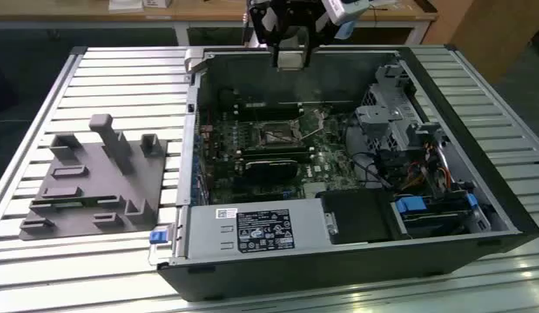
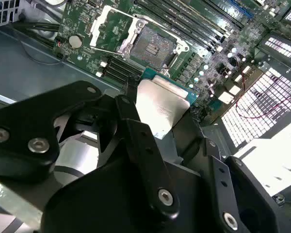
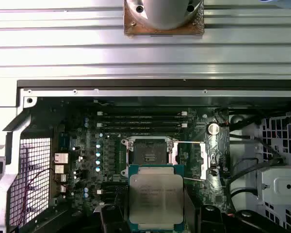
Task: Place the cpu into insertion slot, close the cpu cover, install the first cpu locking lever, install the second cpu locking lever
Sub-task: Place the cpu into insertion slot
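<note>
**Tool clamped on cpu above the open case**

Tool (image 1: 290, 55) hangs over the far edge of the open computer case (image 1: 504, 215) in the exterior view, black fingers closed on the cpu (image 1: 290, 60). In both wrist views the cpu (image 3: 156, 196) sits gripped between the fingers (image 2: 136, 141), silver-grey top showing, green edge visible around it. The chip is in the air, well apart from the board.

The insertion slot (image 3: 149, 155) is bare, dark contact field exposed inside its silvery rim; in the second wrist view the slot (image 2: 153, 48) lies past the far edge of the cpu (image 2: 160, 107). In the exterior view the slot (image 1: 276, 135) sits mid-board, beside the long black memory slots (image 1: 271, 151). The cpu cover (image 3: 173, 151) stands swung open at one side of the slot.

The case lies on its side on the slatted metal desk (image 1: 121, 72). A grey fixture block (image 1: 95, 182) rests on the desk at the exterior view's left, apart from the case. A labelled power supply (image 1: 252, 229) fills the near corner of the case.
</note>
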